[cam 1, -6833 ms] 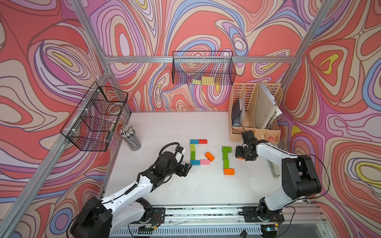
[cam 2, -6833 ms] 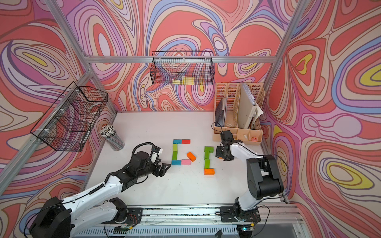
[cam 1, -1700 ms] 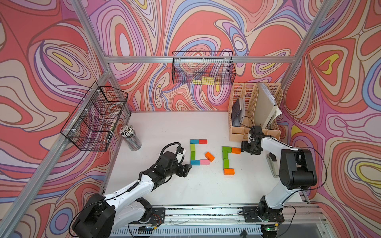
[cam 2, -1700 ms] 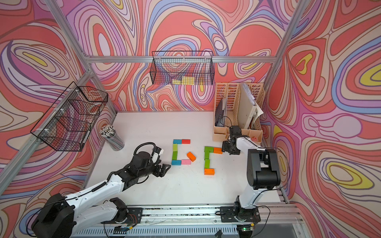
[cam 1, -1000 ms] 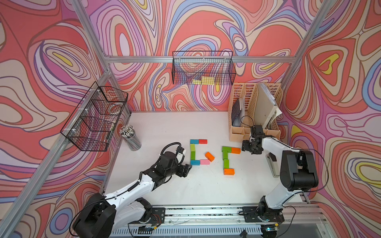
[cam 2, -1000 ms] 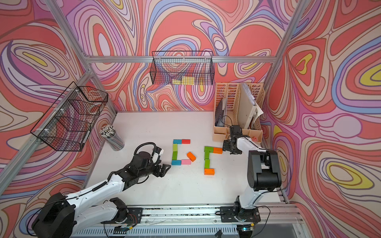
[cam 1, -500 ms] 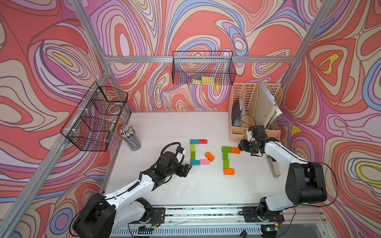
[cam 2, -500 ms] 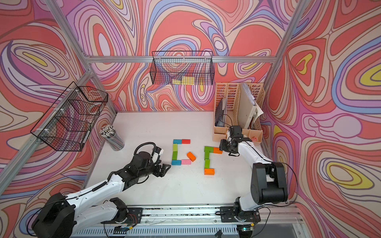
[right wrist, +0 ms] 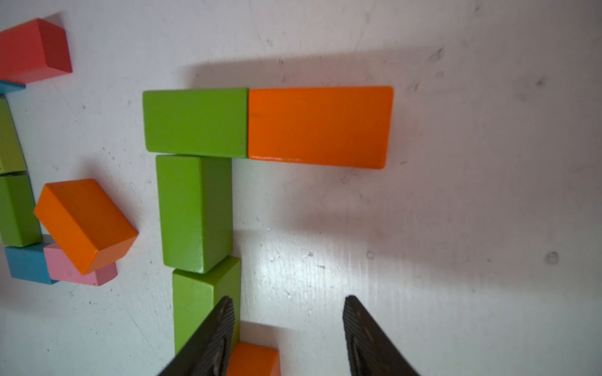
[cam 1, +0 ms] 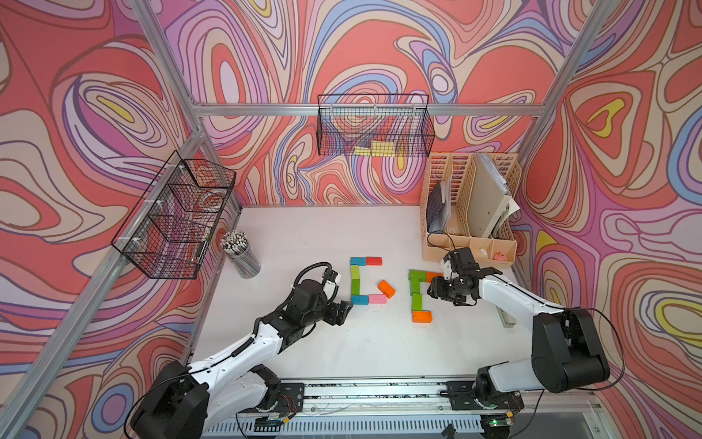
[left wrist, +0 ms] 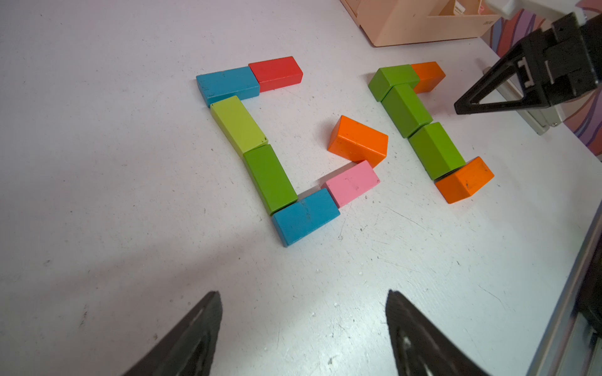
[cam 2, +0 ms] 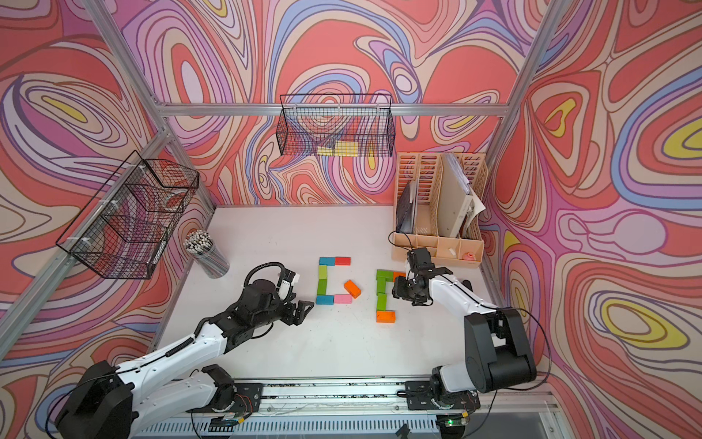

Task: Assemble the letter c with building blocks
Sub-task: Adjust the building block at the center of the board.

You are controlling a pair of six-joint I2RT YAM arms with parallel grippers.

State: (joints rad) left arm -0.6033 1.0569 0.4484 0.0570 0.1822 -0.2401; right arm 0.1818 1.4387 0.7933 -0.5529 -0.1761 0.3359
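A white table (cam 1: 342, 235) sat inside walls of swirling pink and red, and all the building blocks lay on it in two groups near the middle.

The left-hand group already read as a C: blue block (left wrist: 228, 84) and red block (left wrist: 275, 73) on top, two greens down the back, then blue and a pink block (left wrist: 351, 182) along the bottom. A loose orange block (left wrist: 358, 141) leaned crookedly against the pink one.

The right-hand group had a green block (right wrist: 195, 122) and a top orange block (right wrist: 321, 127) touching end to end, two greens below them, and a single bottom orange block (right wrist: 254, 359) at the foot.

The right gripper (right wrist: 288, 299) hung over the bare table inside that shape, jaws apart and holding nothing. The left gripper (left wrist: 302, 293) was spread wide and empty, just short of the left group.

The top arm looked finished; the foot looked one block short. The next move probably called for lifting the loose orange block cleanly off the pink one and setting it flush against the bottom orange block.
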